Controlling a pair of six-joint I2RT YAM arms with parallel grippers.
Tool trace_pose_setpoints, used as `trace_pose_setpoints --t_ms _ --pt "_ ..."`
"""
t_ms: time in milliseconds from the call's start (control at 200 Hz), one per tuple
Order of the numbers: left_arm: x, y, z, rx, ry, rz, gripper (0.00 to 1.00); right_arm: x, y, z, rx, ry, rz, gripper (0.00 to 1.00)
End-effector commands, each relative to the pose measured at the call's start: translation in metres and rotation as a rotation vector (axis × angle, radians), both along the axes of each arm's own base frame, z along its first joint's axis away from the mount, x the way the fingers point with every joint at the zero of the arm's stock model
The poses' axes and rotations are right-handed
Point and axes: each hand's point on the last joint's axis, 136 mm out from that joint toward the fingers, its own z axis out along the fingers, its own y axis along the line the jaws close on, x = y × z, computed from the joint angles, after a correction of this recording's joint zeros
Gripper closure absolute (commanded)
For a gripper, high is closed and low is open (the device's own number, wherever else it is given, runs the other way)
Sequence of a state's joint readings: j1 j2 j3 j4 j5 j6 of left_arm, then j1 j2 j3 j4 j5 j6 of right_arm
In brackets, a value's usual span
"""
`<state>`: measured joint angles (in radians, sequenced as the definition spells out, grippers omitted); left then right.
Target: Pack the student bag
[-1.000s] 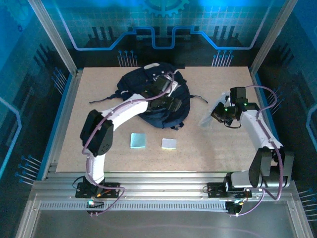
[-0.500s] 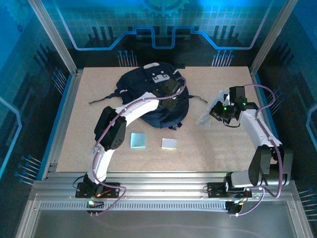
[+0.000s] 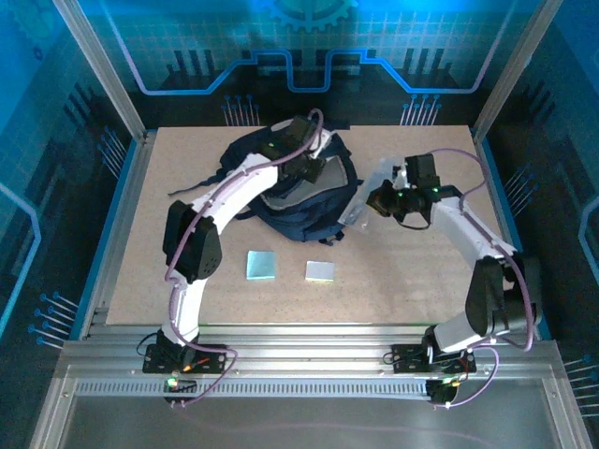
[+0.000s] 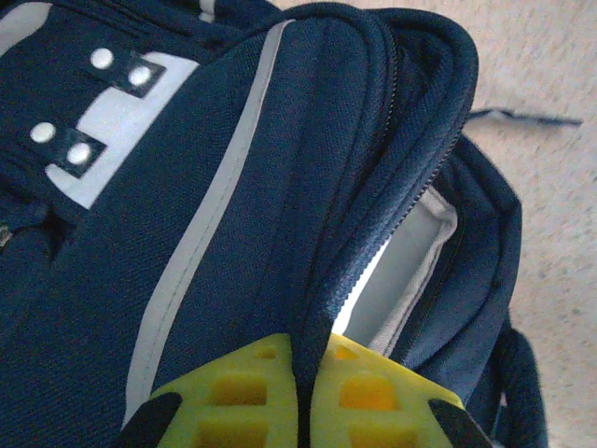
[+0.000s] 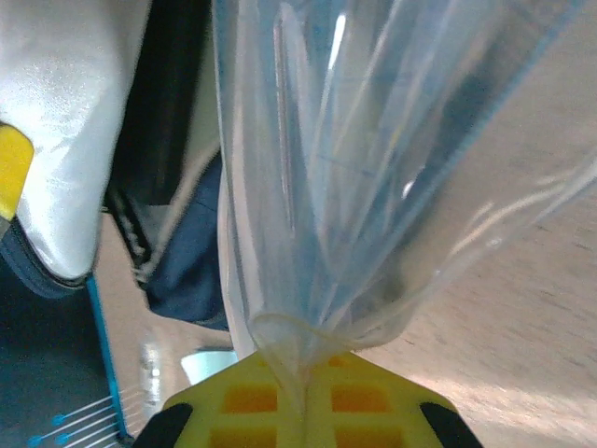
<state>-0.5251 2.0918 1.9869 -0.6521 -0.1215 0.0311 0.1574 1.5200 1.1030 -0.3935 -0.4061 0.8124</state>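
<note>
Blue-lit panels with a circuit pattern wall in a pale chipboard tabletop, and we see both arms reaching out over it from the near edge. On the far half, a little left of the middle, lies the student bag, a dark navy heap with black straps trailing off to either side.

Our left arm arches over it, and the left hand sits on the far upper part of the bag. In the left wrist view, the left hand is pinched fully together on a fold of the student bag at the edge of the main zip, with navy fabric running down between the two yellow fingers. Beside that fold the zip stands parted, and a pale grey lining shows in the gap. A pale patch with four round studs sits further left.

The right hand is just to the right of the student bag. It is closed tight on the gathered neck of a clear plastic bag, which reaches toward the student bag's right side. In the right wrist view, the clear plastic bag fans out from the right hand. We cannot tell whether it holds anything.

Nearer to us, well apart from both hands, a pale blue square lies flat on the tabletop, with a smaller square near it on the right.
</note>
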Motion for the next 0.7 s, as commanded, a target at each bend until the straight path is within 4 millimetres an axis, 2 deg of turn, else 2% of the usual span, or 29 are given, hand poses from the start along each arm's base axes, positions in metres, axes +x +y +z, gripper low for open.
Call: trace_pose_setpoints --t_ms 0,100,235,475,600,690 --pt "0.002 -0.002 0.073 -0.231 -0.049 0.017 1.0 0.037 0.038 0.034 0.132 -0.1 0.021 1.0" --pt "0.008 -0.002 0.088 -0.252 -0.077 0.014 1.0 0.06 0.062 0.032 0.144 -0.1 0.02 1.0" --pt "0.015 -0.003 0.093 -0.267 -0.083 0.021 1.0 0.093 0.094 0.023 0.204 -0.088 0.002 1.0" --pt "0.02 -0.007 0.103 -0.377 -0.076 0.064 1.0 0.14 0.151 -0.014 0.284 -0.074 -0.004 1.0" --pt "0.02 -0.014 0.11 -0.444 -0.067 0.058 1.0 0.157 0.168 -0.037 0.309 -0.043 -0.022 1.0" --pt "0.02 -0.021 0.113 -0.488 -0.058 0.045 1.0 0.168 0.176 -0.044 0.343 -0.042 -0.046 1.0"
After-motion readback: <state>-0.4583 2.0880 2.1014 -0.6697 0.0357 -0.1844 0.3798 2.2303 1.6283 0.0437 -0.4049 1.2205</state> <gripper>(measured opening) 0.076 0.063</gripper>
